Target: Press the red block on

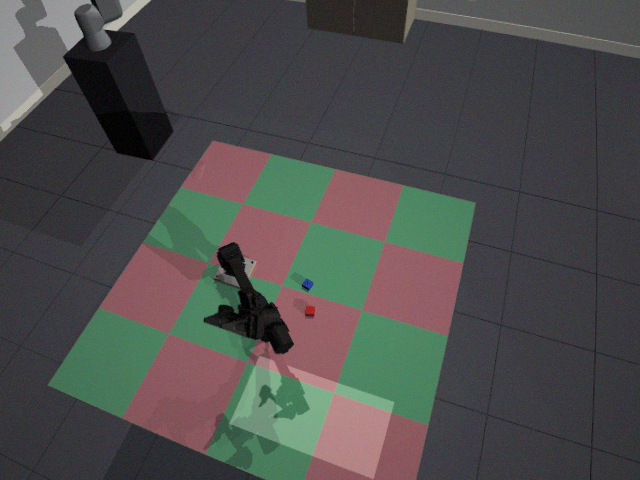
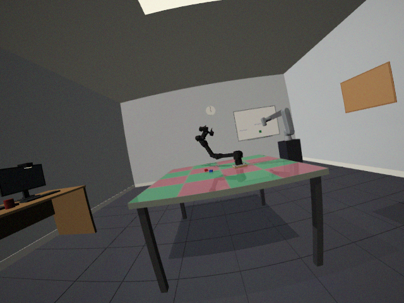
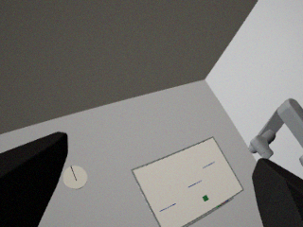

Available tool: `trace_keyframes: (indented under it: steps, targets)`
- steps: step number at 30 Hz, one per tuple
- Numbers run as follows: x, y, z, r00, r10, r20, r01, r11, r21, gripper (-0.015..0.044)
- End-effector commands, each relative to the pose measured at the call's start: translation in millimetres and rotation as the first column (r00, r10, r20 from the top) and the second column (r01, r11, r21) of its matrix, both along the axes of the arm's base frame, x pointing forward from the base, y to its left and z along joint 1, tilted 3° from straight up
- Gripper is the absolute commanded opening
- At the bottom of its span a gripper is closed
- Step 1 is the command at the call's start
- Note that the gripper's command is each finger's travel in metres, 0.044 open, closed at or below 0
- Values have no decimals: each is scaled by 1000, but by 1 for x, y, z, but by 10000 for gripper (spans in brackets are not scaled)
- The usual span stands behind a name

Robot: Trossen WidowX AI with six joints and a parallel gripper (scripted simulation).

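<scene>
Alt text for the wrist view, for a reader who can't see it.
The open black hand has only background between its fingers: a pale wall with a whiteboard and a round clock. Neither block is in view.

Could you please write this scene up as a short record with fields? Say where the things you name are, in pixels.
gripper [image 1: 212, 314] [image 2: 213, 130] [image 3: 165, 158]: open, raised above the table, nothing held
red block [image 1: 310, 311] [image 2: 206, 170]: on the table [image 1: 403, 276] [image 2: 228, 184], pink square
blue block [image 1: 307, 284] [image 2: 211, 171]: on the table, near the red block, apart from it
wrist view: clock [image 3: 75, 177] and whiteboard [image 3: 182, 170], neither block
task state: blocks not joined
</scene>
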State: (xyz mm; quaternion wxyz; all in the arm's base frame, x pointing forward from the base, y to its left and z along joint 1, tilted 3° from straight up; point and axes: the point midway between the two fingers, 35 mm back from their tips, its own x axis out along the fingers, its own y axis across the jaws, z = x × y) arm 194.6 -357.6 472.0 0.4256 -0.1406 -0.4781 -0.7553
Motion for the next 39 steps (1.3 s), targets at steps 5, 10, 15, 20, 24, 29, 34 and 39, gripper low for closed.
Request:
trace_keyframes:
  steps: [5, 10, 15, 20, 24, 29, 34, 39]
  targets:
    - [-37, 9, 22, 994, -107, 3, 107, 994, -26, 440]
    - [-102, 36, 57, 952, -305, 20, 306, 950, -69, 440]
    - [-167, 78, 86, 882, -464, 85, 472, 868, -157, 440]
    - [-212, 124, 105, 765, -631, 125, 643, 747, -168, 440]
    - [-240, 164, 113, 675, -719, 165, 736, 641, -218, 440]
    - [-267, 230, 124, 484, -844, 230, 872, 445, -202, 440]
    - [-277, 305, 128, 319, -884, 342, 938, 244, -245, 440]
    - [-274, 363, 124, 119, -905, 408, 982, 46, -186, 440]
